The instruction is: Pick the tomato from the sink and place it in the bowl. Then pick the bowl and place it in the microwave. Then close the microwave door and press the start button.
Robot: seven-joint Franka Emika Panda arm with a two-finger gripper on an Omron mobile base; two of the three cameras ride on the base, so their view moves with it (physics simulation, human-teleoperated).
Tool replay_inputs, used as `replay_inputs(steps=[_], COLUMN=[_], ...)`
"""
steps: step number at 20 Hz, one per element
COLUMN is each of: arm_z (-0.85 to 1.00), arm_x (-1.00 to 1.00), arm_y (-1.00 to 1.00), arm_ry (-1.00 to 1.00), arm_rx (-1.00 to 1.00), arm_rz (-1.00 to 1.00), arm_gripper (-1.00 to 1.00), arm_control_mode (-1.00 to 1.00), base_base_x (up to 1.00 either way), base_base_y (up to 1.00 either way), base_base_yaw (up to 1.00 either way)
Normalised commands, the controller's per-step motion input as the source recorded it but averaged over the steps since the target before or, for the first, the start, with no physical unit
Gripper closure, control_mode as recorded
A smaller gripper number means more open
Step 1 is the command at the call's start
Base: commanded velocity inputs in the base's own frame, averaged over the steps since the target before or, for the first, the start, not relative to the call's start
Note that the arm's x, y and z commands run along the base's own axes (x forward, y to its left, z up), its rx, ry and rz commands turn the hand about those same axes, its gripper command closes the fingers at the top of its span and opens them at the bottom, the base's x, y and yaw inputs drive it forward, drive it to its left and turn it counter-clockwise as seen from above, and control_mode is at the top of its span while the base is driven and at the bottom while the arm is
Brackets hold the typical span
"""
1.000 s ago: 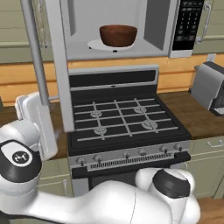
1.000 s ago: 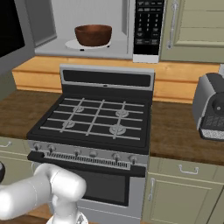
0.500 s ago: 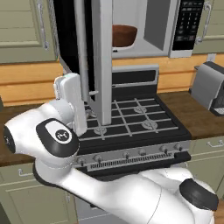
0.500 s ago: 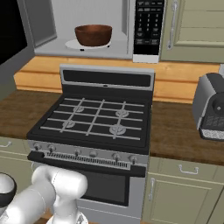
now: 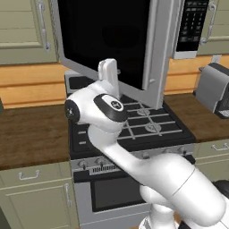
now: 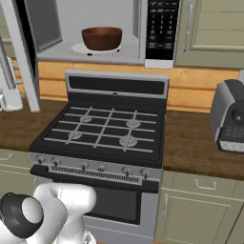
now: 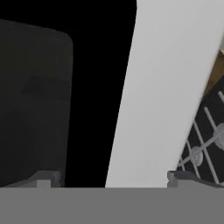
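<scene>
The dark reddish-brown bowl (image 6: 101,38) sits on the white turntable plate inside the microwave (image 6: 95,29), seen in the right base view. The tomato and the sink are out of view. The microwave door (image 5: 105,40) stands partly swung in, and its dark glass hides the cavity in the left base view. My gripper (image 7: 114,178) is open and close up against the door's outer face, with nothing between its fingers. The hand view has the dark glass on the left and the door's silver frame (image 7: 166,87) running slantwise. The black keypad panel (image 6: 161,28) is to the right of the cavity.
A gas stove (image 6: 105,128) with grey grates lies below the microwave, with the oven front under it. A grey coffee machine stands on the wooden counter (image 6: 190,147) at the right. Green cabinets flank the microwave. My arm (image 5: 134,152) reaches over the stove's left front.
The door has swung from wide open toward the cavity, with my arm and hand following it rightward. In the left base view it now covers the bowl. The jaws have stayed open.
</scene>
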Motion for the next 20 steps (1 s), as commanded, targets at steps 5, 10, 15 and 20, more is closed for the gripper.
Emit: replay_inputs(steps=[5,10,15,20], arm_z=[0.17,0.16,0.14,0.07], arm_x=[1.0,1.0,1.0,1.0], arm_y=[-1.0,-0.99,-0.58,-0.4], arm_ry=[0.06,0.07,0.02,0.07], arm_rx=[0.0,0.0,0.0,0.0], arm_rz=[0.12,0.18,0.31,0.3], arm_gripper=[-1.0,-1.0,-1.0,-1.0], arm_control_mode=[-1.0,-1.0,-1.0,-1.0], base_base_x=[0.0,0.0,0.0,0.0], base_base_y=[0.0,0.0,0.0,0.0], base_base_yaw=[0.0,0.0,0.0,0.0])
